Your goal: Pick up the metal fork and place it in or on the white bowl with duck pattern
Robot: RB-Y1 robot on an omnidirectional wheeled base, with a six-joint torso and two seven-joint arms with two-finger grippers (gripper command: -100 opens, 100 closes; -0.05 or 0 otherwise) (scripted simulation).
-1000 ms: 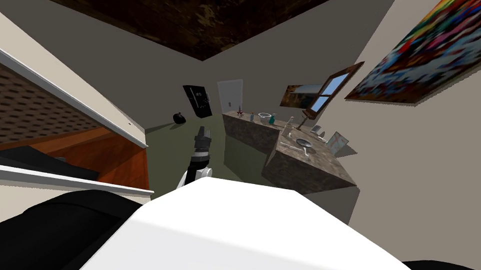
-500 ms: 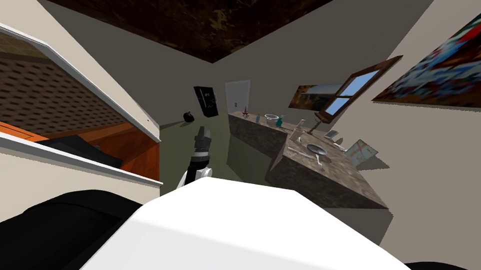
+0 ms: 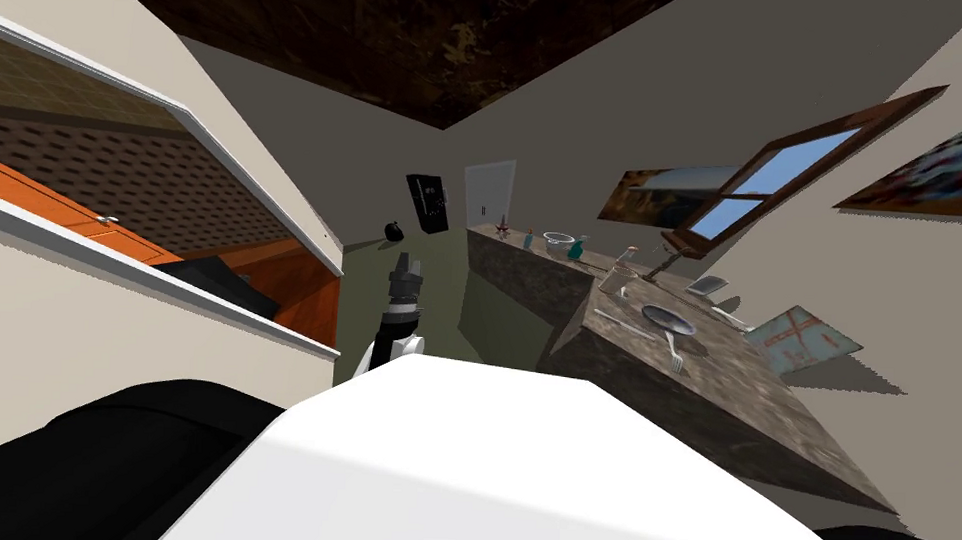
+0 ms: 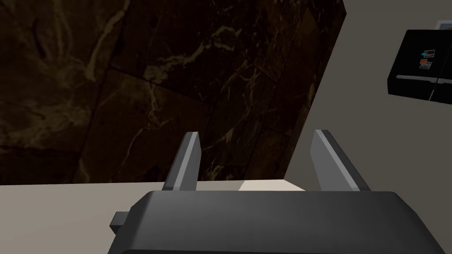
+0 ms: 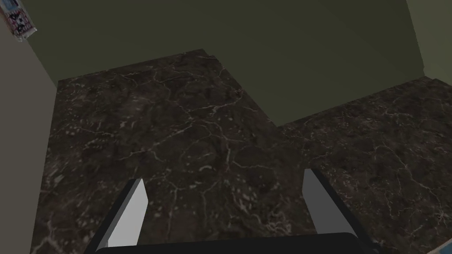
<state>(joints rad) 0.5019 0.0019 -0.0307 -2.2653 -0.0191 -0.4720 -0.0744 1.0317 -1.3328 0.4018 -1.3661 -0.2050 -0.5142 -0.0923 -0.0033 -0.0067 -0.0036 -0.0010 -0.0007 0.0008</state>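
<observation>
In the head view, a dark marbled stone counter is seen on the right, set against the wall that carries a window. The fork, pale grey, is laid flat on the counter top near its front edge, just beside a dark round plate. A knife is laid on the far side of that plate, and a glass jar is stood beyond it. The pale bowl is set farther along the counter, well apart from the fork, with a teal bottle just beside it; any pattern on the bowl is too small to be told. The left gripper is held out over the olive floor, pointed toward a black fridge and well apart from the counter.

In the left wrist view, the two fingers are spread apart and nothing is held between them.

In the right wrist view, the right gripper is likewise spread wide and empty, and it is faced toward a dark marbled stone surface and a strip of olive floor.
</observation>
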